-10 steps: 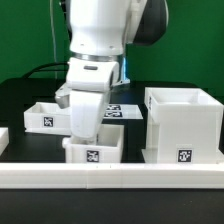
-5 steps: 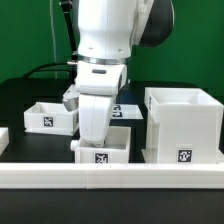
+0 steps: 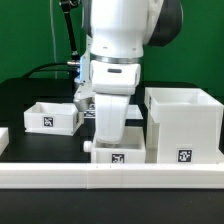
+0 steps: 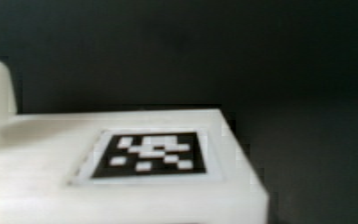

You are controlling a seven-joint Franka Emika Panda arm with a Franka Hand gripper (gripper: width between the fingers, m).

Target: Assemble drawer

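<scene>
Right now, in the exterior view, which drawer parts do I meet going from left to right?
far tray → near tray → large hollow shell

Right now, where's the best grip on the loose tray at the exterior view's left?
Probably one thin side wall of the left tray, approached from straight above: it sits upright with its open top facing up, well apart from the shell.
</scene>
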